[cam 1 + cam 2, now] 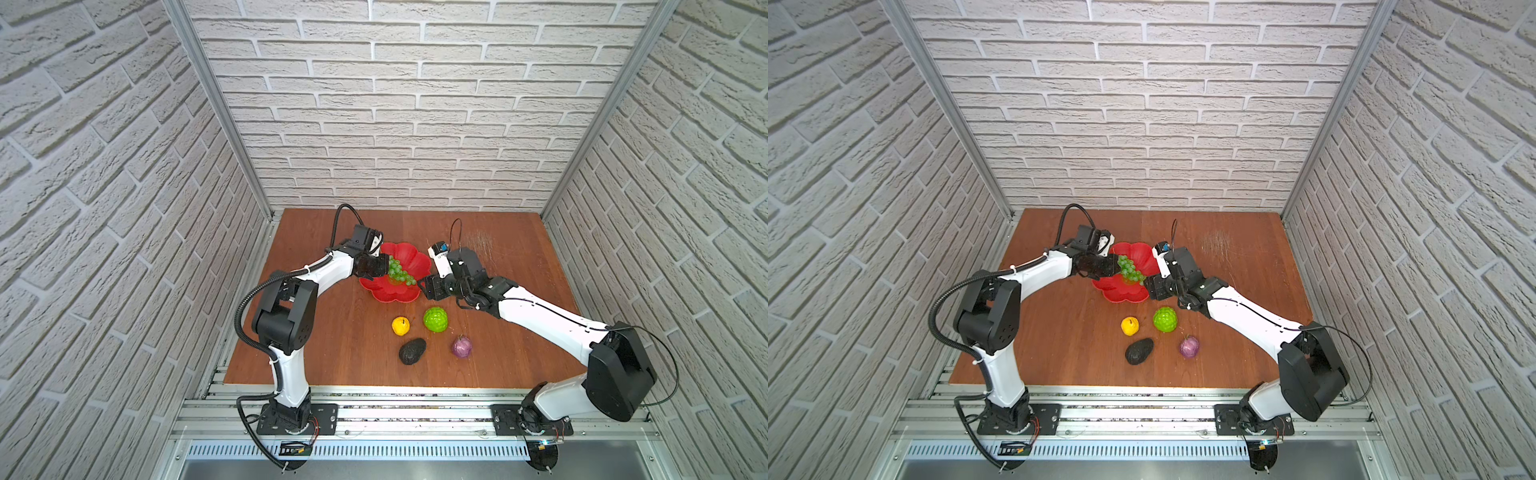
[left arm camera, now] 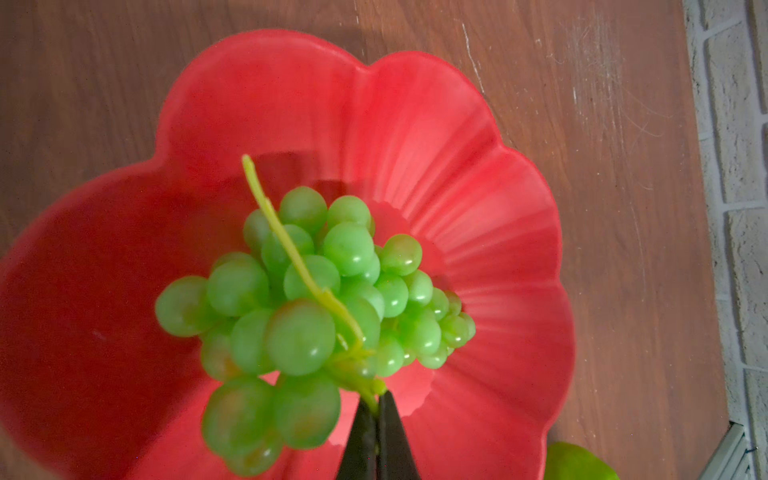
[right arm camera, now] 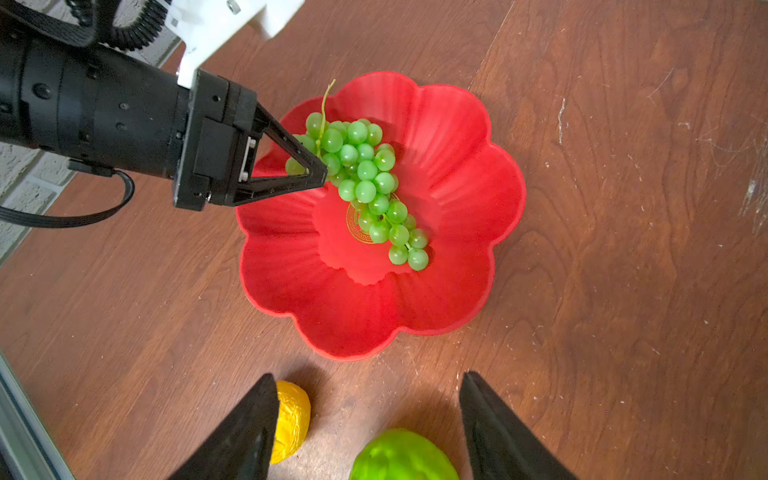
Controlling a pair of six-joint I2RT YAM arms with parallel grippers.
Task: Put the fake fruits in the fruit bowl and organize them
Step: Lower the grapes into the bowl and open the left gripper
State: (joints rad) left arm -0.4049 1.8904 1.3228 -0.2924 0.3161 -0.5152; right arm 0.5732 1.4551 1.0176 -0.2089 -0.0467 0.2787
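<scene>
**Nearly in: grapes (image 3: 365, 178) slung over the bowl (image 3: 457, 291)**

Up at the thick end of the bunch, the left gripper (image 3: 321, 175) has its jaws pressed together on the thin stem (image 2: 299, 262), a pinch the left wrist view shows plainly. The bunch slants down across the bowl's middle, its narrow tail over the gold emblem (image 3: 353, 228). Whether that tail touches the floor I cannot tell. The right gripper (image 3: 368, 376) is empty, jaws apart, well above the table (image 1: 332, 332) by the bowl's near right side.

Four fruits lie on the table, apart from one another and from the bowl: yellow fruit (image 1: 400, 325), green ball (image 1: 435, 319), avocado (image 1: 412, 350) and bulb (image 1: 462, 347).

On handling, as a judgement: the grapes look light and floppy, glossy beads on a bendy stem, so they will sag and swing from a single pinch point. The stem is the sure hold, since one grape alone would likely slip from the jaws. Lowering until the tail rests, then letting go, should keep them from bouncing out. The other four look rigid, light and rounded, apt to roll. Each wants a grip across its widest part, the avocado across its short axis. The bowl looks like thin plastic and may skid if nudged.
</scene>
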